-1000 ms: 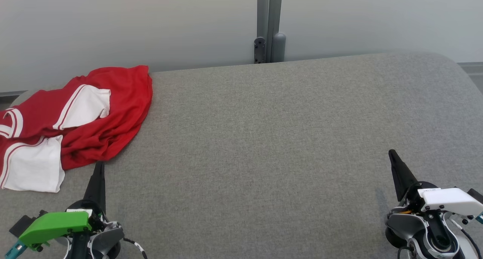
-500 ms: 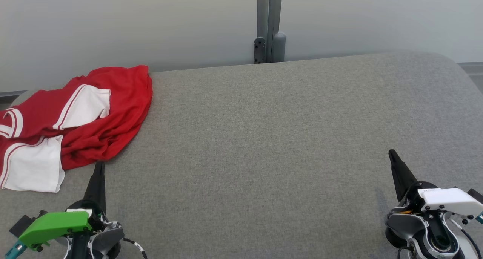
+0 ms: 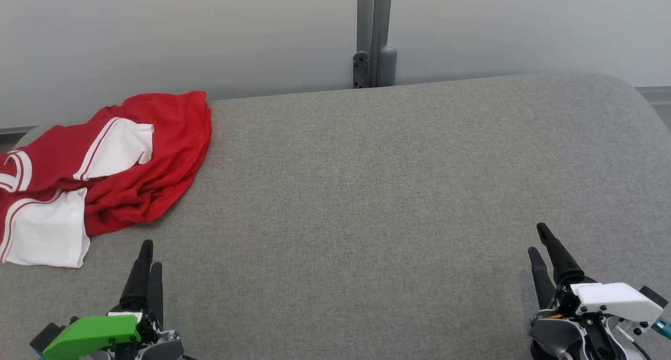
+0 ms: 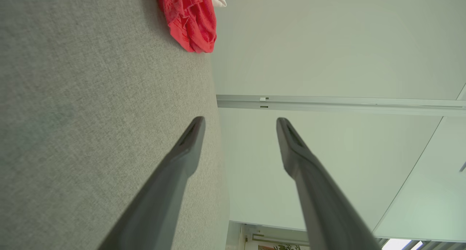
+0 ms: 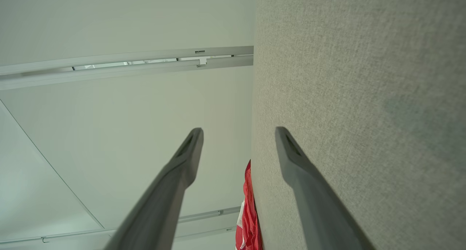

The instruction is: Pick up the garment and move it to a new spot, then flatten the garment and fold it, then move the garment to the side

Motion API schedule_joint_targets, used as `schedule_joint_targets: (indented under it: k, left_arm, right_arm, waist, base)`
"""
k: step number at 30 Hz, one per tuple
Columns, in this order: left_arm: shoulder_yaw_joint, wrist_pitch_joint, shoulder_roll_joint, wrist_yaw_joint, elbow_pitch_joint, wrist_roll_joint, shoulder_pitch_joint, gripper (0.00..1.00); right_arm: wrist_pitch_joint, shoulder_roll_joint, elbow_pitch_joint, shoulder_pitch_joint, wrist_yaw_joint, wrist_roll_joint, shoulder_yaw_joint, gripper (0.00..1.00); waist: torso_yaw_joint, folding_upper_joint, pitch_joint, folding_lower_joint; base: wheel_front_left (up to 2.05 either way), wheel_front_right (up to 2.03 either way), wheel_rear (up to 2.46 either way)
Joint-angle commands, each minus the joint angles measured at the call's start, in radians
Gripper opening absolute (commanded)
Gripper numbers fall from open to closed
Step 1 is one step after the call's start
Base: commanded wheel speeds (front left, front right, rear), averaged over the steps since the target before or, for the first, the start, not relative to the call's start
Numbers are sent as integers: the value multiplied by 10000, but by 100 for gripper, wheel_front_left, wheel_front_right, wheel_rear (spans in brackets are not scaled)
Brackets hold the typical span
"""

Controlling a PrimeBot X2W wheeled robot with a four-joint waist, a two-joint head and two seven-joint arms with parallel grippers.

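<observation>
Where my head looks down, I list: one grey surface (image 3: 367,192), wide, rounded at its far corners. One garment (image 3: 131,187), red with white panels, crumpled at the far left of that surface, one side cut off by the frame. My left gripper (image 3: 151,255), near left, close to the cloth but not touching. My right gripper (image 3: 536,239), near right, well apart from it.

Left wrist view: left gripper (image 4: 240,119), fingers spread, nothing between them; garment (image 4: 189,20) ahead.

Right wrist view: right gripper (image 5: 238,130), fingers parted, empty; garment (image 5: 249,213), a distant red strip.
</observation>
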Motion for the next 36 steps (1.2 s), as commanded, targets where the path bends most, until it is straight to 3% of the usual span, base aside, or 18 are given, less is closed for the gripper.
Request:
schedule_joint_targets:
  k: [1,12,26,36]
  left_arm:
    - [-112,-135,34,0,-244,108,-136,100]
    - [-431,-654,49,0,-622,734,48,100]
    - [-858,-1238,68,590,-1463,3365,118,100]
    - [-1245,-1600,80,853,-1936,5562,179,100]
  right_arm:
    - [-140,-38,-213,-119,2,-89,98,100]
    - [-659,-58,-453,-1,3,-811,259,100]
    - [-1244,-83,-1226,96,5,-2986,275,100]
    - [-1610,-99,-1722,229,6,-5205,568,100]
  waist:
    - [0,0,2,0]
    - [9,0,10,0]
    - [26,0,18,0]
    - [44,0,26,0]
  base:
    - [0,0,0]
    - [0,0,0]
    - [0,0,0]
    - [0,0,0]
